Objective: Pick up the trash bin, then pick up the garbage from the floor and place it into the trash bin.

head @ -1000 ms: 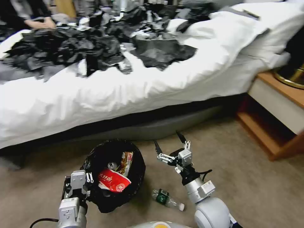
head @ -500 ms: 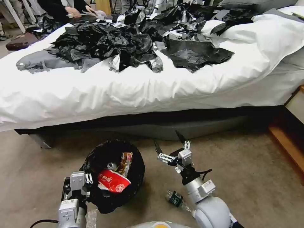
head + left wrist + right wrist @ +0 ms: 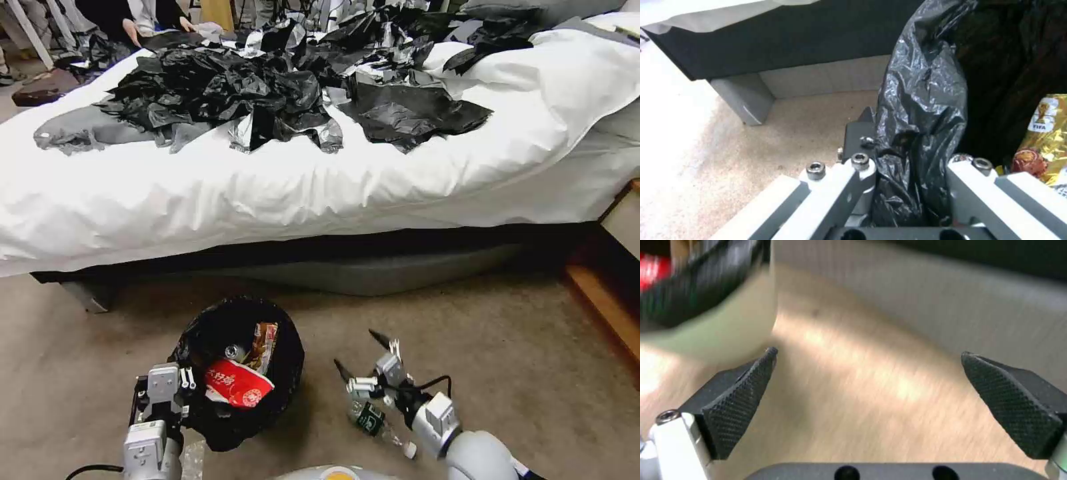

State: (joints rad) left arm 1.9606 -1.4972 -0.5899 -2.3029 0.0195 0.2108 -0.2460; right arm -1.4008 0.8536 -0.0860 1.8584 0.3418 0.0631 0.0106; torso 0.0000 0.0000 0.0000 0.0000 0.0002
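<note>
A wide bed (image 3: 320,193) with a white duvet spans the far side of the scene, its top strewn with crumpled black plastic sheets (image 3: 267,93); a dark gap and a grey base panel run beneath it. Beige carpet floor (image 3: 520,347) fills the foreground, and the edge of a brown wooden bedside unit (image 3: 610,300) stands at the right.

The small round trash bin (image 3: 237,370), lined with a black plastic bag folded over its rim, sits at lower left, close in front of the robot. Inside it lie a red and white snack wrapper (image 3: 237,383), a gold and brown foil wrapper (image 3: 267,340) and a small silvery can top.

The left gripper (image 3: 163,387) is at the left rim of the bin; in the left wrist view its jaws are clamped on a fold of the black liner (image 3: 916,140).

The right gripper (image 3: 363,357) is low over the carpet to the right of the bin, jaws spread wide with nothing between them; the textured black pads (image 3: 740,403) show apart over bare carpet.

A small clear plastic bottle with a green label (image 3: 370,419) lies on its side on the floor, just beside and partly under the right gripper's wrist.
</note>
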